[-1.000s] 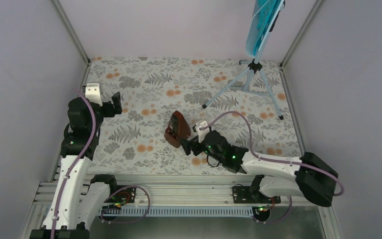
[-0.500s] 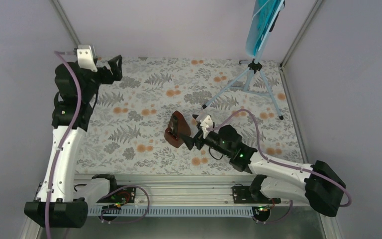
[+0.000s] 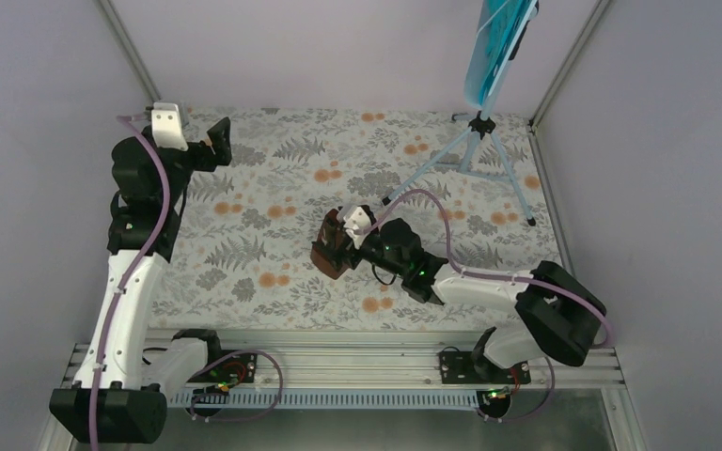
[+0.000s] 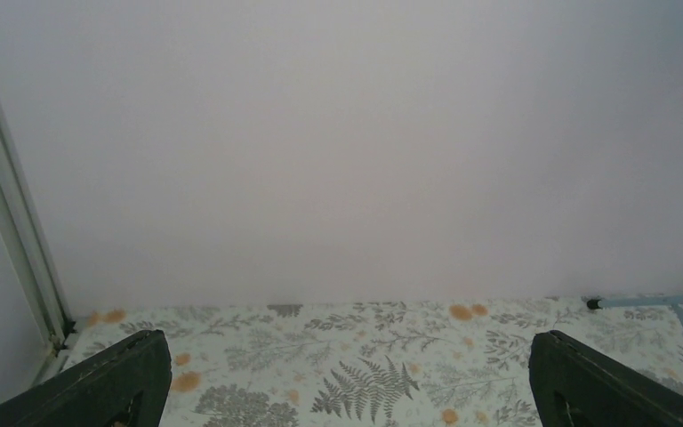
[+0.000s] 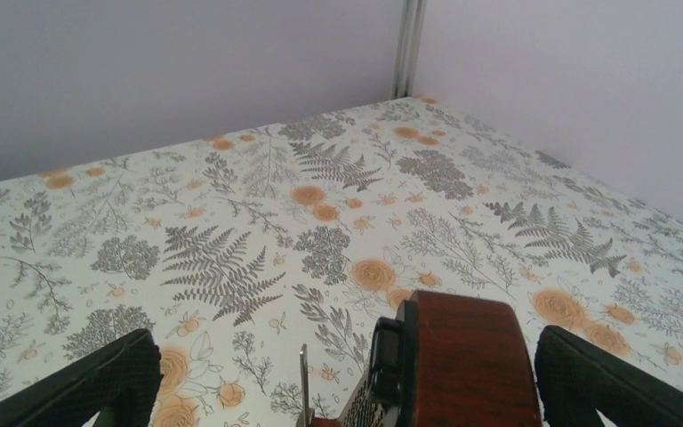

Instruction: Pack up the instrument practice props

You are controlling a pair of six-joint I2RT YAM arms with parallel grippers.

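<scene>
One tabletop (image 3: pixel 273 178): covered in a fern and orange flower print with pale panels on three sides. It lies beneath both end effectors.
Left arm (image 3: pixel 132 282): white and black, reared up tall along the left side of the tabletop.
Right arm (image 3: pixel 489 287): stretched low and leftwards over the near half of the tabletop.
Music stand (image 3: pixel 478 123): pale blue, on spread tripod legs in the far right corner. It is well beyond the right end effector and off to its right, and the width of the tabletop away from the left end effector. One black-tipped leg shows at the right edge of the left wrist view (image 4: pixel 649 302).
Sheet of music (image 3: pixel 494 47): teal, resting against the stand's desk, high above the tripod and well apart from both end effectors.
Metronome (image 3: pixel 331 246): reddish-brown and small, near the middle of the tabletop. It sits between the right end effector's fingers, and in the right wrist view its top (image 5: pixel 462 356) is nearer the right-hand finger, with a gap showing on each side.
Left end effector (image 3: pixel 218 141): raised above the far left corner and aimed at the back wall. Its fingers are spread fully apart (image 4: pixel 347 374) and it holds nothing.
Right end effector (image 3: pixel 338 246): down low with its fingers spread wide (image 5: pixel 347 378), straddling the metronome without clamping it.
</scene>
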